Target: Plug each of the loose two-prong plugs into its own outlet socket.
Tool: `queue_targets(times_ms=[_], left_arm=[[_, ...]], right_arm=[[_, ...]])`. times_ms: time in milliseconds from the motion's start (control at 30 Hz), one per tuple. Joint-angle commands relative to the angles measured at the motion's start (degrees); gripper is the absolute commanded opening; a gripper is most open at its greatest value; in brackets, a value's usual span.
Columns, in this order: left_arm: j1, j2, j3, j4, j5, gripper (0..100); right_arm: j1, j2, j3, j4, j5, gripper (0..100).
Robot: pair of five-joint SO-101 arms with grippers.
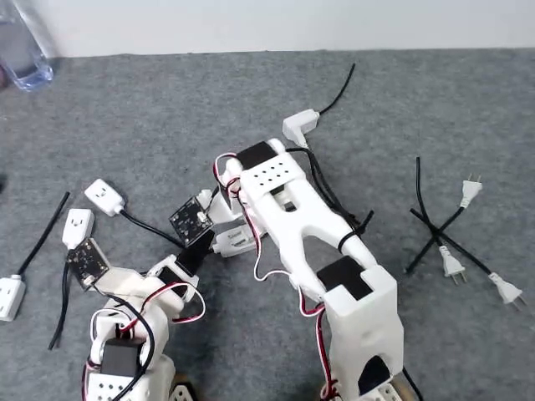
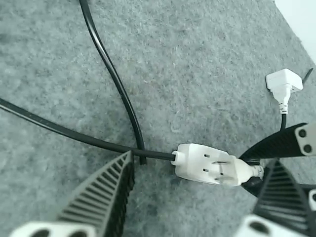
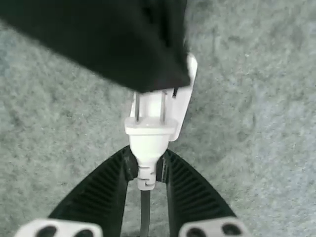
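1. Left gripper point(image 2: 201, 160), near, left of centre. Fingers spread wide, astride the socket point(image 2: 197, 164) without gripping it. Judged placed there to steady the socket against a push.
2. Socket, centre of the grey tabletop point(image 1: 376, 100), lying flat, black cord trailing left.
3. Right gripper point(image 3: 148, 158), centre. Fingers clamped on the plug point(image 3: 148, 140) behind its flange, which leaves the prongs free. The prongs point into the socket face with bare metal showing, so the plug is judged not fully seated. A dark finger of the other gripper hides part of the joint.
4. Three loose plugs point(image 1: 452, 266), right, cords crossed, untouched.
5. Three spare sockets point(image 1: 77, 225), left, well apart from the plugs.
6. White pair point(image 1: 299, 125), far centre, apparently already joined.
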Motion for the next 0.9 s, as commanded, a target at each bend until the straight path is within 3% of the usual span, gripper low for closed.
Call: queue_targets(times_ms=[0, 200, 367, 633, 867], left_arm=[[-0.18, -0.44, -0.75, 0.18, -0.53, 38], [-0.18, -0.53, -0.75, 0.0, -0.53, 38], [-0.7, -0.44, -0.75, -5.27, -0.18, 38], [-2.46, -0.35, -0.75, -14.07, -1.14, 38], [-0.79, -0.44, -0.75, -7.56, -17.93, 38]], right_arm=[[0.84, -1.1, -2.55, 0.75, -1.85, 0.9], [8.31, -4.88, -3.34, 6.02, -6.15, 0.9], [12.0, -6.37, 1.76, 6.29, -13.71, 1.0], [14.2, -11.74, 21.19, -10.95, -26.2, 1.0], [12.7, -21.58, 39.3, -26.51, -39.03, 0.9]])
